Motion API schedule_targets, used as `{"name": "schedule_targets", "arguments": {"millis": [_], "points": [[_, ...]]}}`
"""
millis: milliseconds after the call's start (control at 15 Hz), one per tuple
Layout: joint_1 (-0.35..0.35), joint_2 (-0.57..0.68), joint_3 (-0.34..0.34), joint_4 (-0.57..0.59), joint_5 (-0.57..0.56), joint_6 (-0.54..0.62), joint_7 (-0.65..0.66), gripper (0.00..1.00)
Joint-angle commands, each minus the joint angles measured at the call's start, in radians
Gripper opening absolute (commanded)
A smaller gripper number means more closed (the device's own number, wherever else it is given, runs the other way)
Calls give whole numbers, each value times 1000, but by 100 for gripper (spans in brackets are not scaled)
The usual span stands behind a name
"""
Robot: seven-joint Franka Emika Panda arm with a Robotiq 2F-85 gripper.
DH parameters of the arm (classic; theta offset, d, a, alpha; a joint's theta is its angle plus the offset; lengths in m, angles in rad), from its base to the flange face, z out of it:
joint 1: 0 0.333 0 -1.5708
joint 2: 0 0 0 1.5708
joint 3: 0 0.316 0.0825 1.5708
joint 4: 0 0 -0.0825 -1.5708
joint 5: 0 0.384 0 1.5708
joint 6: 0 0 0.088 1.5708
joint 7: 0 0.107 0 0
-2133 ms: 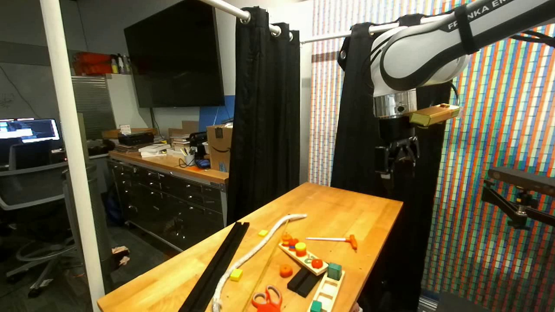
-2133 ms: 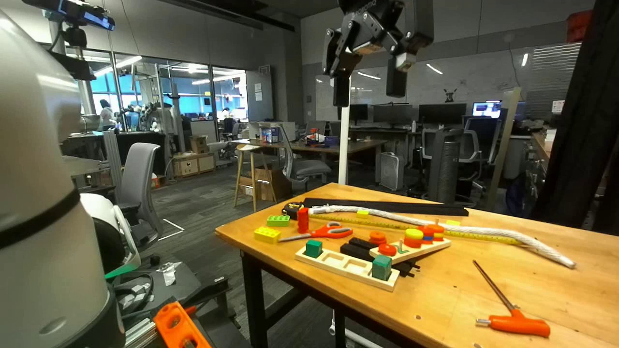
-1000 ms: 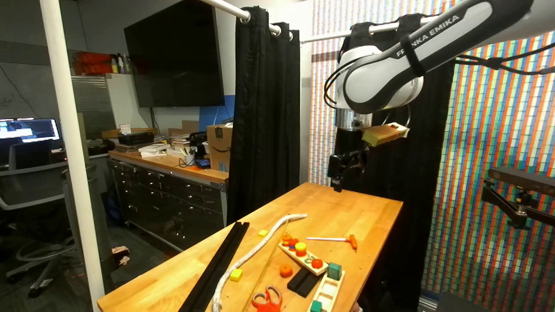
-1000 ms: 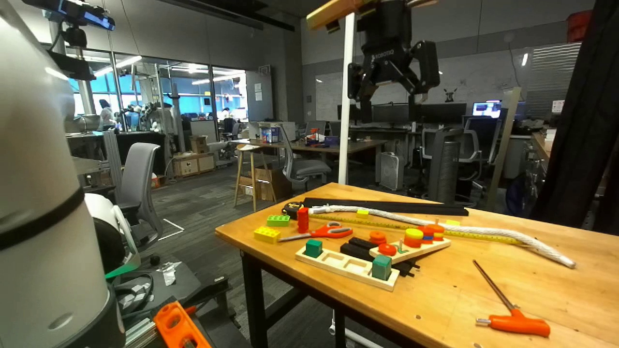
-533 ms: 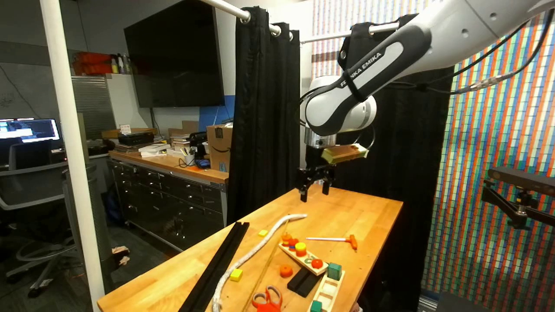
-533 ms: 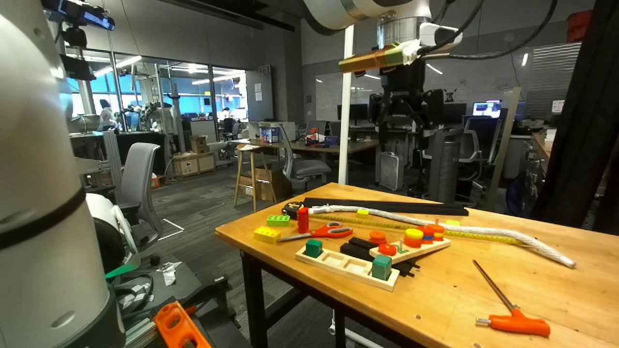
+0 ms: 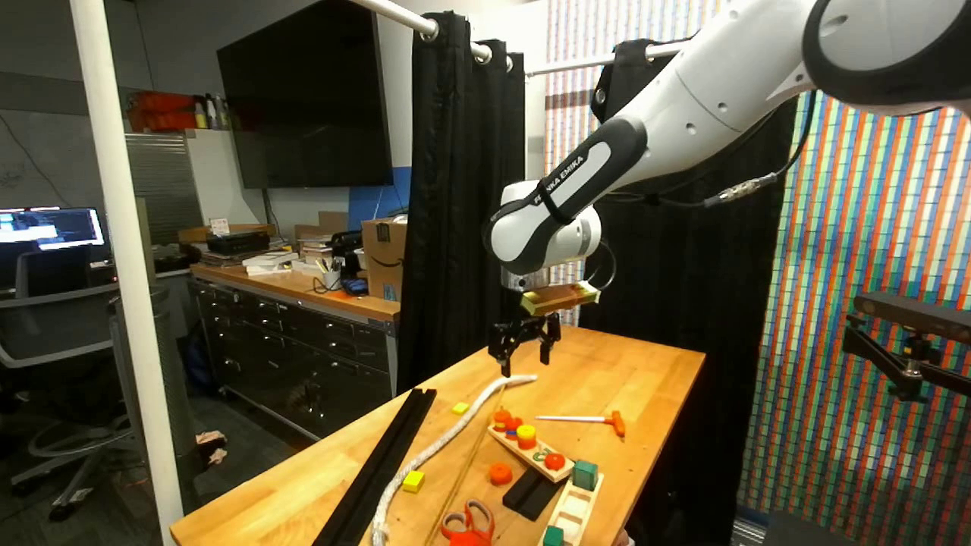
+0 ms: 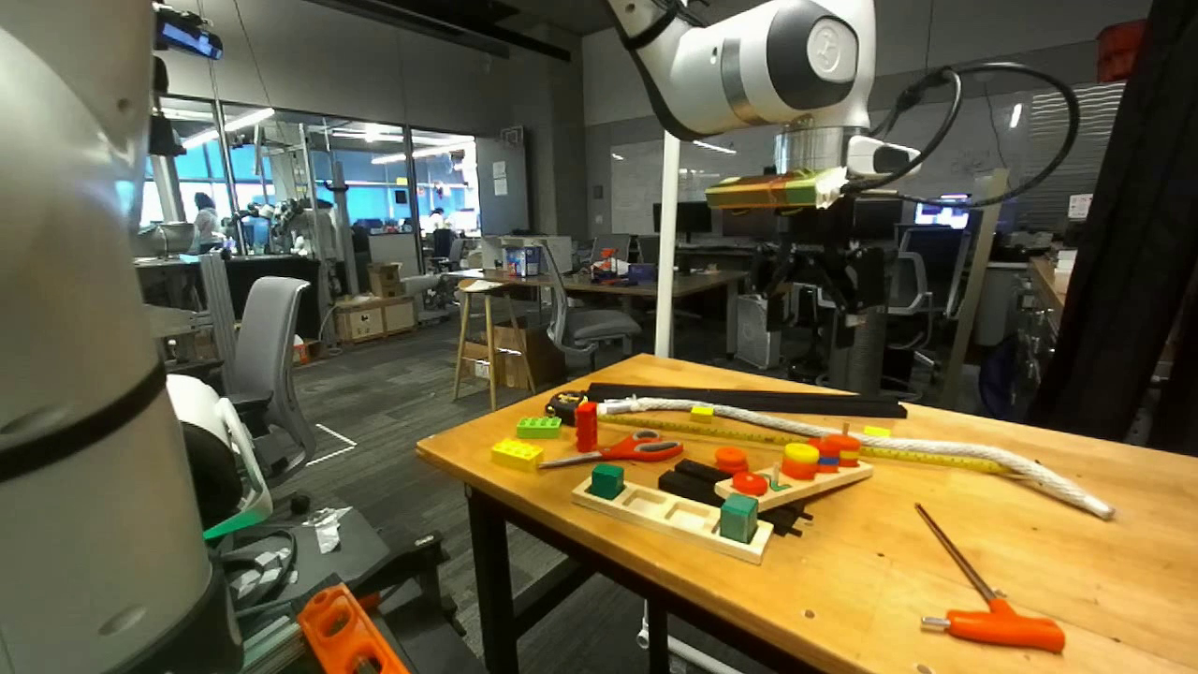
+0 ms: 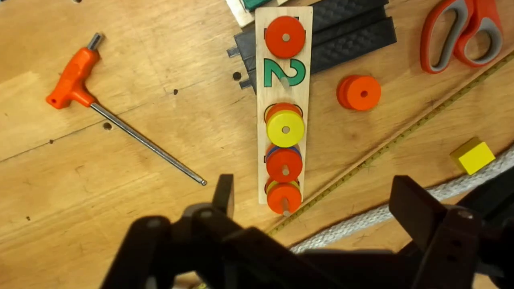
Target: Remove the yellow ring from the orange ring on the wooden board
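Observation:
The yellow ring (image 9: 277, 135) lies flat on top of the orange ring (image 9: 278, 107), both on a peg of a small wooden peg strip (image 9: 261, 92). They show in an exterior view as the yellow ring (image 7: 526, 431) over the orange ring (image 7: 526, 444), and also as the yellow ring (image 8: 801, 452) and orange ring (image 8: 798, 470). The strip lies on the wooden board (image 7: 607, 364), a butcher-block top. My gripper (image 9: 314, 178) is open and empty, pointing down above the wooden board, beyond the strip's far end in an exterior view (image 7: 526, 366). The orange ring is mostly hidden in the wrist view.
Other ring stacks stand on the strip, including a red-orange one (image 9: 284, 164). A loose orange stack (image 9: 363, 93), scissors (image 9: 478, 36), a white rope (image 9: 345, 228), a tape measure (image 9: 361, 164), a hex key (image 9: 78, 80) and a green-cube tray (image 8: 655, 513) lie around.
My arm has swung in over the wooden board, and the gripper has come lower and nearer the ring stacks. It now points straight down. The objects on the board have not moved.

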Motion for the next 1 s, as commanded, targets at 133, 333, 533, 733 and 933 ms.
{"name": "schedule_targets", "arguments": {"millis": [133,333,533,733,933], "points": [[-5,149,-8,157,18,-113,0,100],[-19,192,-5,179,30,-153,-30,100],[-30,221,-3,173,33,-155,-52,100],[-40,239,2,148,28,-103,-95,100],[-47,255,7,126,28,-44,-134,100]]}}
